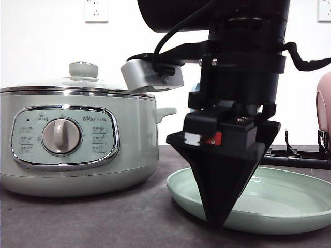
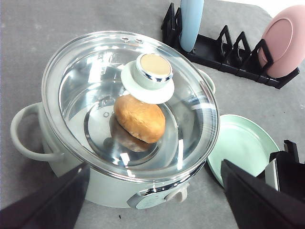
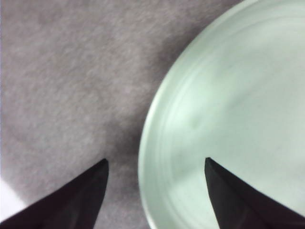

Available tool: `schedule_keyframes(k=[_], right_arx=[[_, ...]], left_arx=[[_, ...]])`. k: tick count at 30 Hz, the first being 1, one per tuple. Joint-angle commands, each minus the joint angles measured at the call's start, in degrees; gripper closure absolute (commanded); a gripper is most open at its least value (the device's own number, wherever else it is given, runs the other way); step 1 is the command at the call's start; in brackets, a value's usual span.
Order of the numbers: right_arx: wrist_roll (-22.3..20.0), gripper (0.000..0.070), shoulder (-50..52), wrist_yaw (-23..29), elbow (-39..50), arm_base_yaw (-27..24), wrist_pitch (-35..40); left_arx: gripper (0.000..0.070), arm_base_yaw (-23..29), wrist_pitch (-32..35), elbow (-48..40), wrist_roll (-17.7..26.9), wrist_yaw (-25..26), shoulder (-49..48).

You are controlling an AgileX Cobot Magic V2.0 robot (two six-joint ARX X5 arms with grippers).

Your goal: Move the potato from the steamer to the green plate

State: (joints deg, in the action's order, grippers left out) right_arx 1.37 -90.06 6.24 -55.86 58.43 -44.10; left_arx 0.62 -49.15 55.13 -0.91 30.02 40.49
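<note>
The left tool (image 2: pixel 152 200) is hovering above the steamer (image 2: pixel 86 157) with its jaws spread wide and nothing between them. That stance suits the obstacle directly beneath it: the glass lid (image 2: pixel 95 81) is sitting closed on the chrome rim, and its knob (image 2: pixel 153 76) is lying just ahead of the open jaws. The lid probably has to come off before anything inside can be reached.

The right tool (image 3: pixel 155 164) is hanging low over the tabletop (image 3: pixel 62 71), jaws parted and empty, straddling the near rim of the green plate (image 3: pixel 228 119). One finger is standing over the plate's floor, the other over bare tabletop. In the front view this right tool (image 1: pixel 218 223) is pointing straight down at the plate (image 1: pixel 289 206), seemingly parked at the drop-off point.

The potato (image 2: pixel 139 118) is lying inside the steamer, below the left tool and under the lid, partly behind the knob. It is showing as a lumpy oval with smooth orange-brown skin, its reflection darkening the polished floor beneath it. The plate is carrying nothing. Beyond the steamer, a black rack (image 2: pixel 228 59) is holding a blue plate (image 2: pixel 191 21) and a pink dish (image 2: pixel 286 40) upright.
</note>
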Motion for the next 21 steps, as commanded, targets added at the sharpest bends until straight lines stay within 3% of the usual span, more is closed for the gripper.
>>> schedule_keyframes(k=[1, 8, 14, 17, 21], right_arx=[[0.75, 0.0289, 0.54, 0.71, -1.37, 0.61, 0.23], [0.46, 0.0289, 6.91, 1.96, -6.02, -0.13, -1.62], [-0.37, 0.0289, 12.70, 0.14, -11.98, -3.96, -1.98], [-0.64, 0.0289, 14.93, -3.81, -14.80, -7.15, -1.56], [-0.67, 0.0289, 17.06, -13.02, -18.03, -12.55, -0.44]], left_arx=[[0.0140, 0.00, 0.46, 1.51, 0.68, 0.24, 0.31], [0.0140, 0.00, 0.33, 1.51, 0.68, 0.24, 0.31], [0.0140, 0.00, 0.28, 1.51, 0.68, 0.24, 0.31], [0.0140, 0.00, 0.28, 1.51, 0.66, 0.24, 0.31], [0.0140, 0.00, 0.26, 1.51, 0.62, 0.24, 0.31]])
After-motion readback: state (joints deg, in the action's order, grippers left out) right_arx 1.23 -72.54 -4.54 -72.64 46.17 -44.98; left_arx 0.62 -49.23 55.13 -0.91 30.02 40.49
